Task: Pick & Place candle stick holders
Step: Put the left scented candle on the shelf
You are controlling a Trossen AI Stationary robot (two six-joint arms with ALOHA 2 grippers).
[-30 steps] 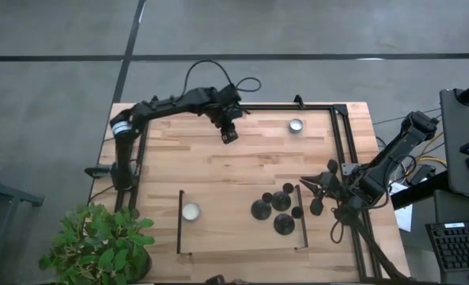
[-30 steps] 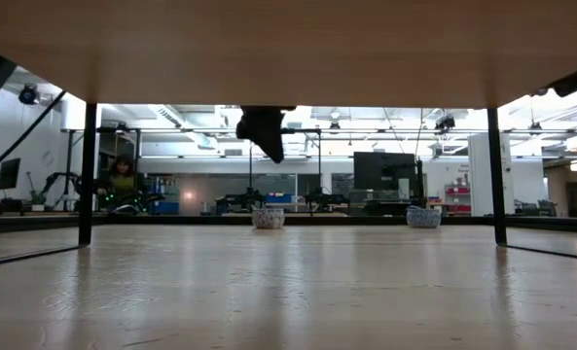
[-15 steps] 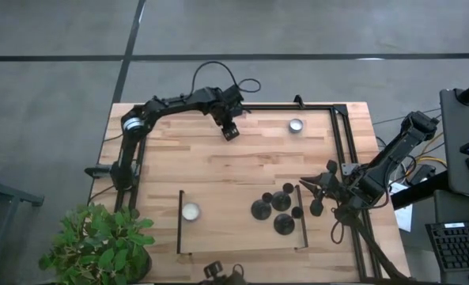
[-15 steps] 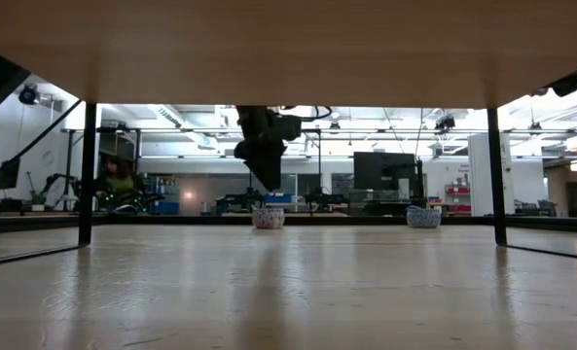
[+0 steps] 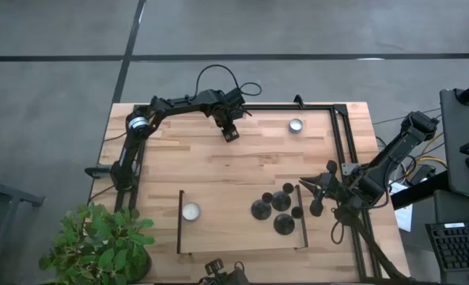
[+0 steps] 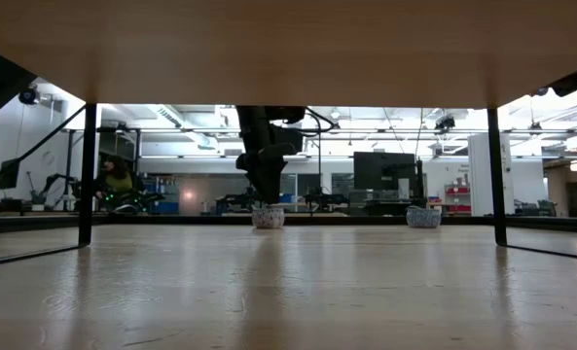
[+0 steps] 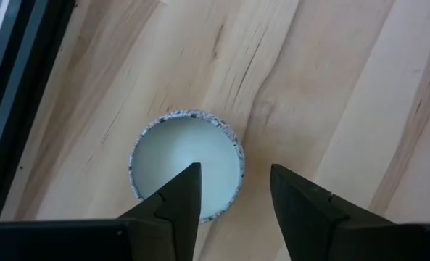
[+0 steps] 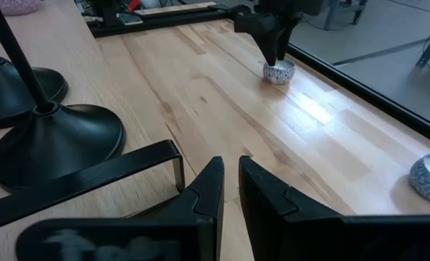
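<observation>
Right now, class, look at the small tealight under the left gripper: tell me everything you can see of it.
The tealight is a small round cup with a speckled blue-and-white rim, filled level with smooth white wax; no wick shows. It stands upright on the pale wood table, near the far edge beside the black frame rail. The left gripper hangs directly above it, fingers open, one fingertip overlapping its rim in the wrist view. Whether they touch it I cannot tell.

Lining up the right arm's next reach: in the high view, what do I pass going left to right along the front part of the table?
potted plant → white candle cup → candle stick holders, clustered together → right gripper at the table's right edge.
</observation>
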